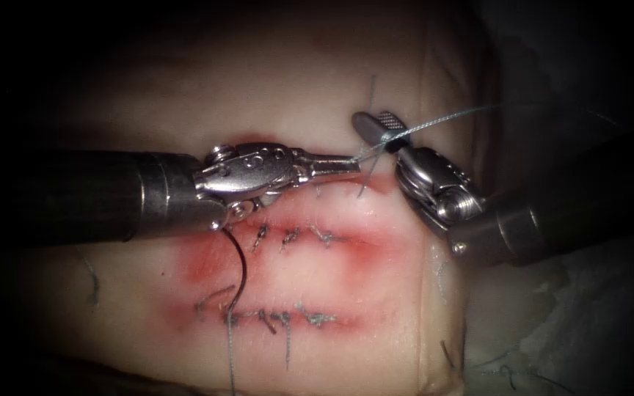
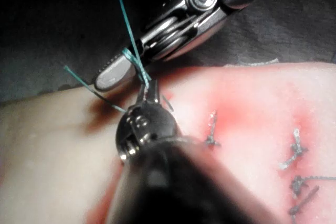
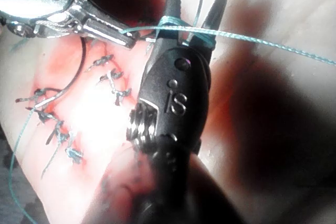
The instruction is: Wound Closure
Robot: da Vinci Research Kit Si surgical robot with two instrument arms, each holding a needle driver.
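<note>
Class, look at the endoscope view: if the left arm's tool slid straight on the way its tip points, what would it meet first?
Most likely the right tool, open around the thread that the left tool holds; depth between them is unclear.

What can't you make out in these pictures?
Needle: lies on the tissue by the lower stitch row; its upper end is hidden under the left hand, endoscope view, tissue entry unclear.
Thread: held by the shut left hand, crossing the open, empty right hand; it wraps around the right hand's jaws.
Thread's far end: cut off at right wrist view's edge.
</note>
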